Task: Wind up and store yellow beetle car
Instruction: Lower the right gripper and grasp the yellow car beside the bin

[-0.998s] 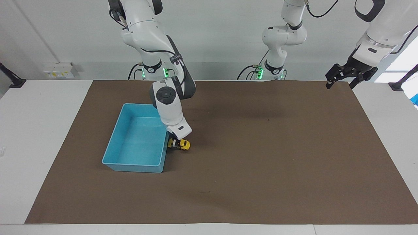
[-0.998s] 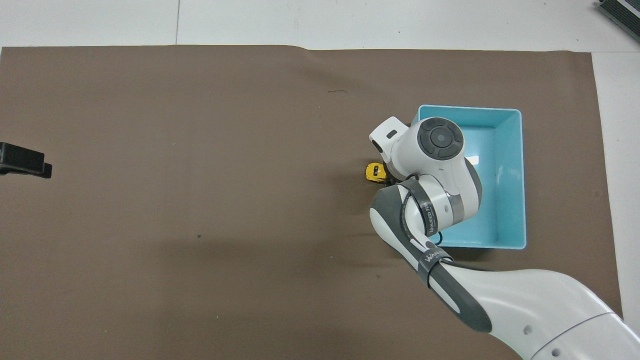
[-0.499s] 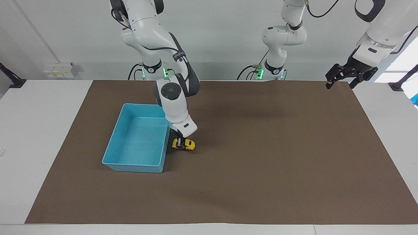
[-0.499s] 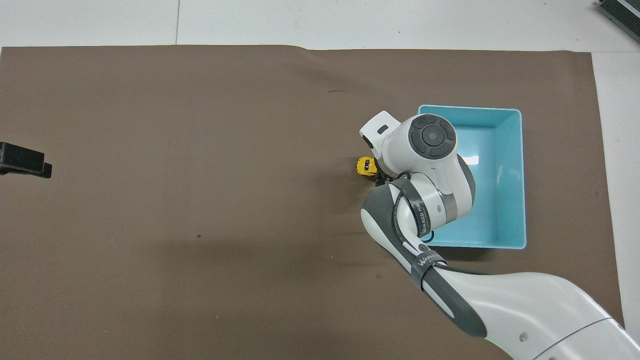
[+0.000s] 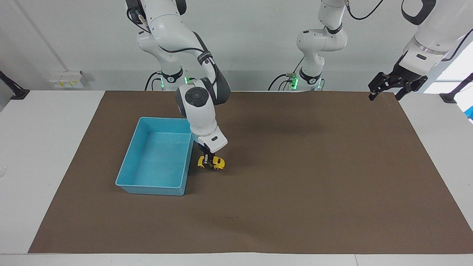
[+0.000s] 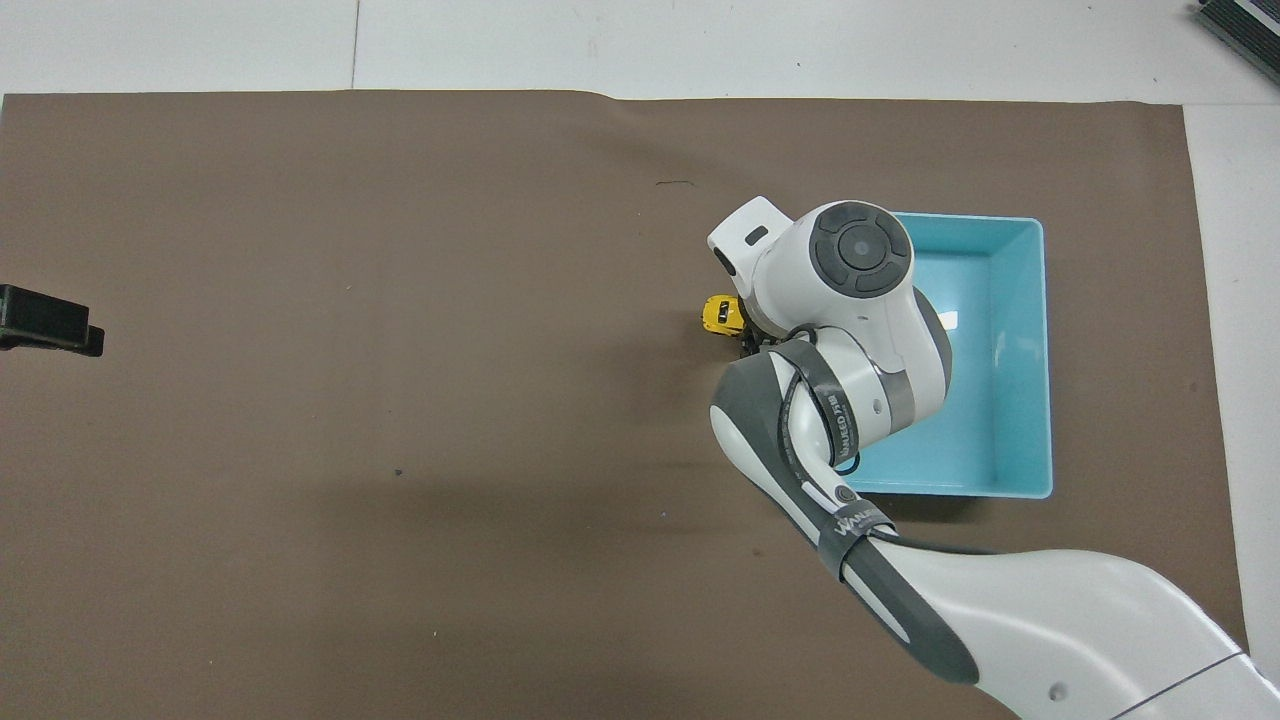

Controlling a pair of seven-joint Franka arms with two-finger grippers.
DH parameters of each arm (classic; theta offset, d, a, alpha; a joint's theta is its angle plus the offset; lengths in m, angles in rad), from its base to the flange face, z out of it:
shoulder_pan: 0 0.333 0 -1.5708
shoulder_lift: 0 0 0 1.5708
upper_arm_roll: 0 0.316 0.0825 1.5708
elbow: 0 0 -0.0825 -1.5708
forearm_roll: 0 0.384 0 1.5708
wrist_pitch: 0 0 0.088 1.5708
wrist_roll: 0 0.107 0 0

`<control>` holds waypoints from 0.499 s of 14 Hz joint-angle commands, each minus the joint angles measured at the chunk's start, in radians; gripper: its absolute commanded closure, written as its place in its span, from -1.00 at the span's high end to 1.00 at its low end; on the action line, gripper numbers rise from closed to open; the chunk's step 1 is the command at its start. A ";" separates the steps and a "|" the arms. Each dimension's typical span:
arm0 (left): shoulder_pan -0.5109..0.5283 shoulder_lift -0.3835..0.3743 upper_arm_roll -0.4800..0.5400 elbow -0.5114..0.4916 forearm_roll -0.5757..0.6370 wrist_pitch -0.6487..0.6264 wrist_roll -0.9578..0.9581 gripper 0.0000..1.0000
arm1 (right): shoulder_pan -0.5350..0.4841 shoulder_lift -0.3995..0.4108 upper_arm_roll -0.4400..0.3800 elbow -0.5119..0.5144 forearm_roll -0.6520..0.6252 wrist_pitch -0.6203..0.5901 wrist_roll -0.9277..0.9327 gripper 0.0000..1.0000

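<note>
The yellow beetle car point(image 5: 212, 162) hangs in my right gripper above the brown mat beside the light blue bin point(image 5: 130, 159), on the bin's side toward the left arm's end. My right gripper point(image 5: 208, 161) comes down onto the car from above and is shut on it. In the overhead view only the car's end point(image 6: 719, 314) shows, and the right wrist hides the rest of the car and the fingers. The bin point(image 6: 1040, 350) holds nothing that I can see. My left gripper point(image 5: 384, 94) waits open in the air over the mat's corner at the left arm's end; it also shows in the overhead view point(image 6: 48, 325).
The brown mat point(image 5: 295, 184) covers most of the white table. The right arm's forearm hangs over the bin's wall nearest the car.
The right gripper has lifted the car and moved it a little away from the bin, toward the left arm's end. The left arm has not moved.
</note>
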 commanded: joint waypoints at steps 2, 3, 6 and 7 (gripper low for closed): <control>0.014 -0.014 -0.005 -0.002 -0.005 -0.015 0.007 1.00 | -0.007 -0.013 0.008 0.042 -0.013 -0.083 0.024 -0.88; 0.014 -0.012 -0.005 -0.002 -0.005 -0.013 0.007 1.00 | -0.009 -0.026 0.008 0.042 -0.013 -0.106 0.022 -0.88; 0.012 -0.012 -0.005 -0.002 -0.005 -0.013 0.007 1.00 | -0.012 -0.051 0.008 0.042 -0.015 -0.143 0.013 -0.88; 0.014 -0.014 -0.005 -0.002 -0.005 -0.015 0.007 1.00 | -0.015 -0.059 0.008 0.040 -0.015 -0.151 0.005 -0.88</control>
